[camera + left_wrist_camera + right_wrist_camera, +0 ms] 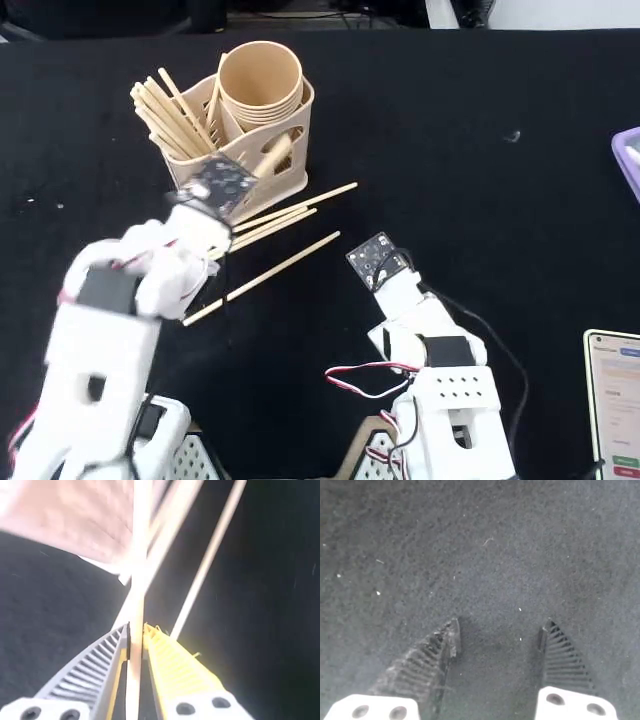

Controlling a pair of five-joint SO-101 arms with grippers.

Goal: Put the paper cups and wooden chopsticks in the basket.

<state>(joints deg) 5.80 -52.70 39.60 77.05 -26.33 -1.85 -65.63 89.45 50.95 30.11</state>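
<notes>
Wooden chopsticks [165, 115]: one bundle stands tilted in a compartment of the basket [290, 172]. The paper cups [260, 80] are nested in a single stack in the adjoining compartment.

Loose chopsticks [285, 213] lie together on the black worktop [480, 200] just in front of the basket. A single chopstick [265, 277] lies apart from them, nearer the arms.

Left pincer [136, 627]: positioned close to the basket front, jaws clamped on one held chopstick [136, 590], which runs lengthwise between the jaws. Two further sticks lie alongside it.

Right pincer [497, 632]: jaws apart, nothing between them, directly over bare worktop and well apart from the basket.

A phone [612, 400] and a purple object [628, 155] sit at the worktop edge on the right arm's side.
</notes>
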